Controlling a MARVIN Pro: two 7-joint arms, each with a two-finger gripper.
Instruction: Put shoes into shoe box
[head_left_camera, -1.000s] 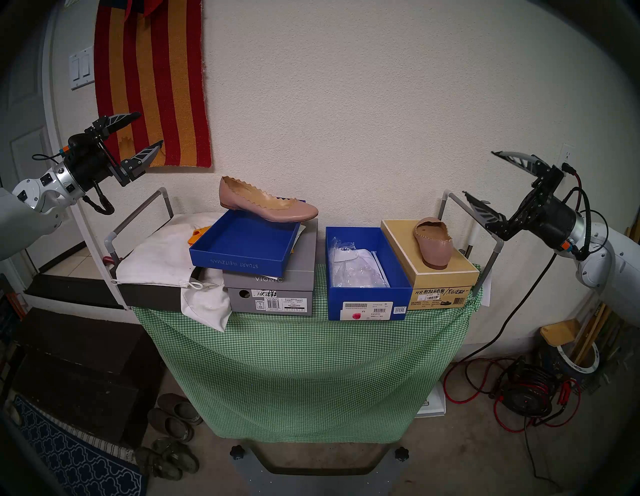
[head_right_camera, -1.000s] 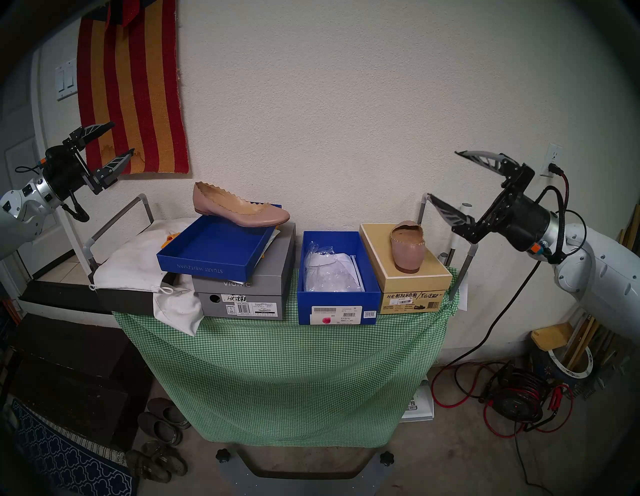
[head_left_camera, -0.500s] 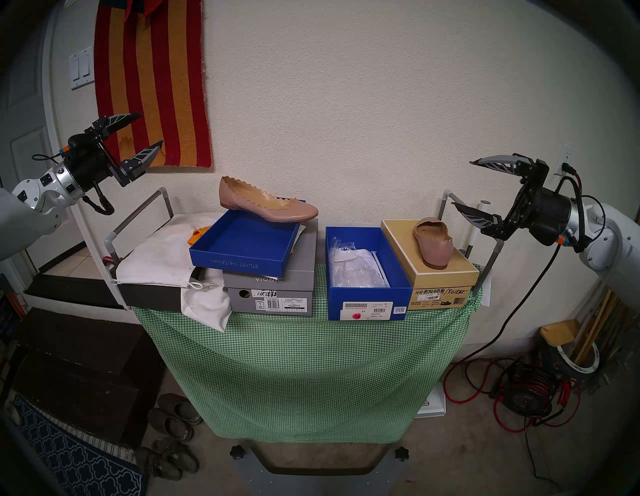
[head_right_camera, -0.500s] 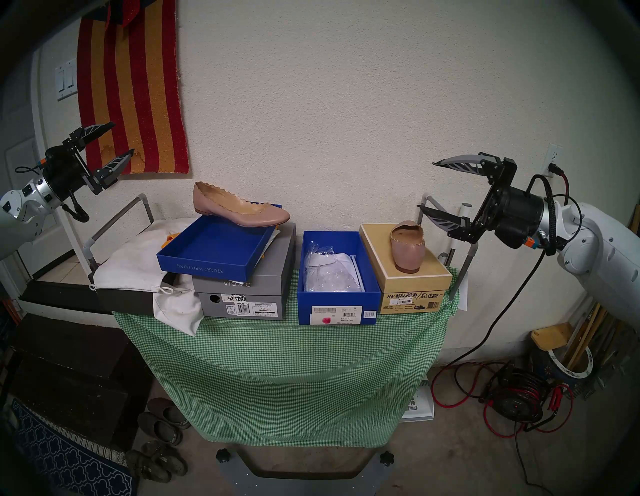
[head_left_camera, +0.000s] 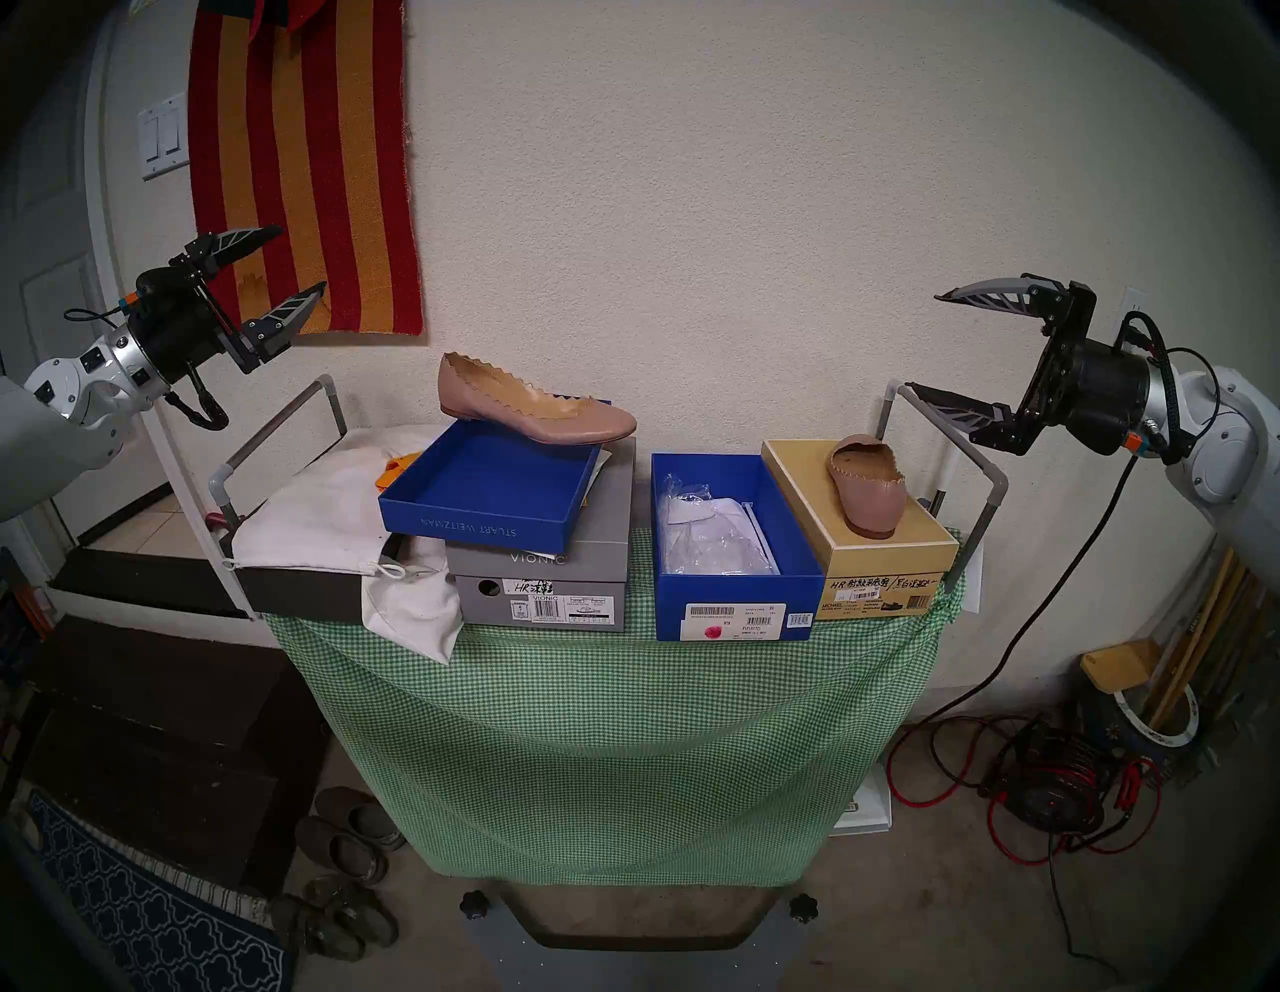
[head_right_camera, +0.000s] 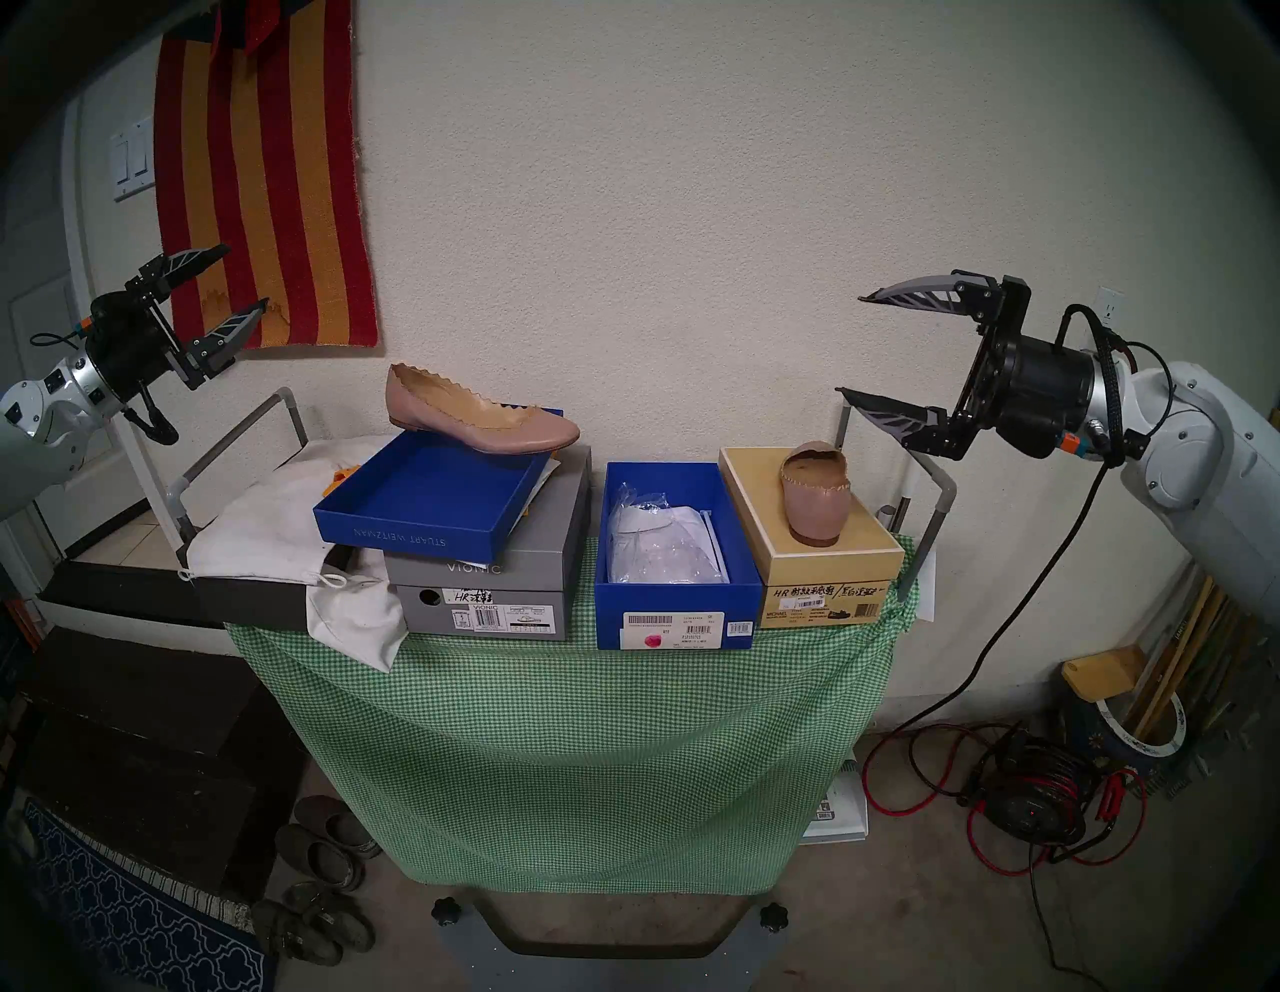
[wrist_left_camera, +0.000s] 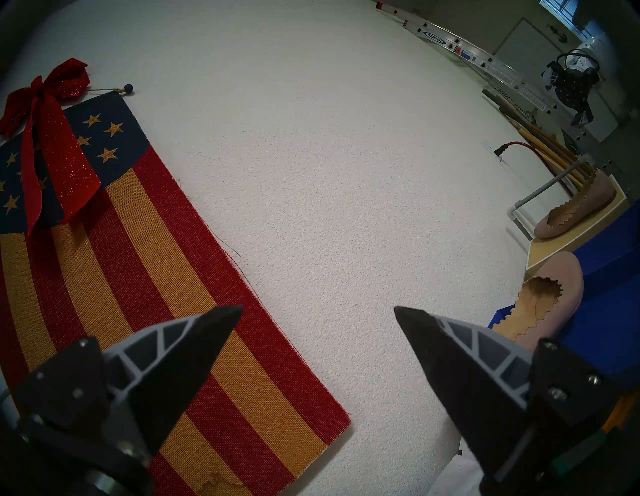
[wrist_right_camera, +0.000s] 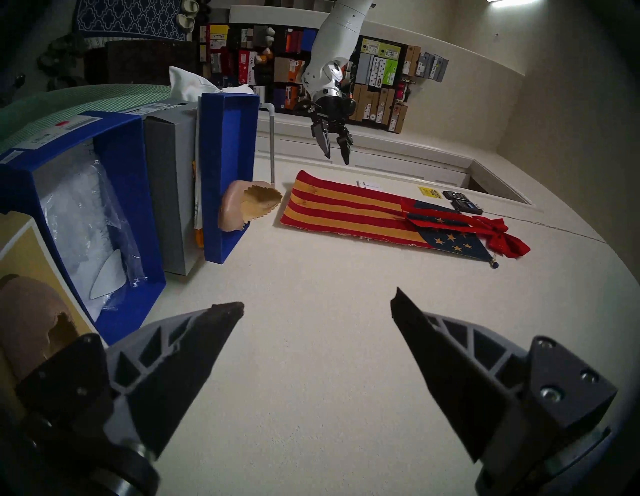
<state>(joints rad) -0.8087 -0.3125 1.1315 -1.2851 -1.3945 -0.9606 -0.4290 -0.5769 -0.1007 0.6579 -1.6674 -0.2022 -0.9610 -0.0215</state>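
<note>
The right gripper (head_left_camera: 925, 343), jaws spread wide and empty at the frame's right edge, should be dropping over the near shoe (head_left_camera: 867, 485) on the tan box (head_left_camera: 893, 554), lower left of it. The shoe box (head_left_camera: 738, 603) is sitting centre; the far shoe (head_left_camera: 533, 409) upper centre-left, with the left gripper (head_left_camera: 301, 256) gaping wide at far left.

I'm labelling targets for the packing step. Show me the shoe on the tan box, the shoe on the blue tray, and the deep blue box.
shoe on the tan box (head_left_camera: 871, 493), head left view, on its toe upper.
shoe on the blue tray (head_left_camera: 533, 409), head left view, on its side.
deep blue box (head_left_camera: 734, 589), head left view, on its front wall.
</note>
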